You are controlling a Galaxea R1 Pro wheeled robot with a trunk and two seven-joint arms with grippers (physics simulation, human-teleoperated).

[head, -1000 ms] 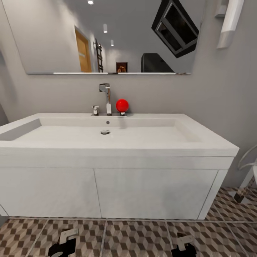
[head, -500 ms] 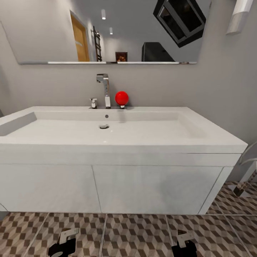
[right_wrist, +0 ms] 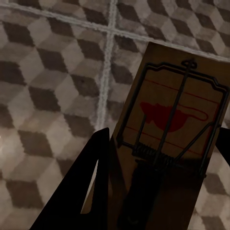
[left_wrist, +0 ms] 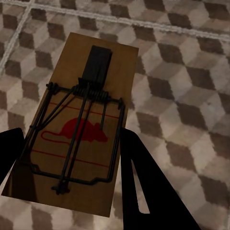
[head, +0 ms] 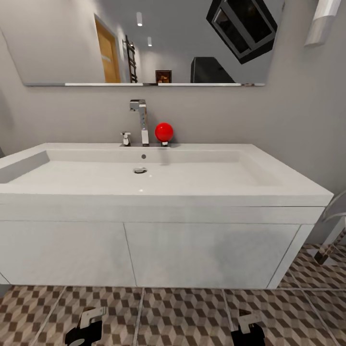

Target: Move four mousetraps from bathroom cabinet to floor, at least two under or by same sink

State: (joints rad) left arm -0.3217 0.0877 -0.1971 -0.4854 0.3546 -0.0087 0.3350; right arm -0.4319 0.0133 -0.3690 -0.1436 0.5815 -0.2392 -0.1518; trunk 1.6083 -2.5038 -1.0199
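Observation:
A mousetrap (left_wrist: 79,120), a tan board with dark wire and a red mouse print, sits between the dark fingers (left_wrist: 143,187) of my left gripper (left_wrist: 72,141), which is shut on it above the bathroom floor (left_wrist: 191,72). Another mousetrap (right_wrist: 175,120) is held the same way in my right gripper (right_wrist: 163,143). In the head view both grippers hang low over the cube-patterned floor (head: 182,317), left gripper (head: 85,327) and right gripper (head: 246,330), just in front of the white sink (head: 144,192). The cabinet is in view.
The sink's white vanity (head: 144,254) stands right ahead with a chrome tap (head: 142,122) and a red ball (head: 164,132) behind the basin. A mirror (head: 144,43) hangs above. A chrome-legged object (head: 334,230) stands at the right edge.
The whole head picture shifted early on, the sink growing larger and the mirror sliding up: the camera moved. Over the last half second nothing changed.

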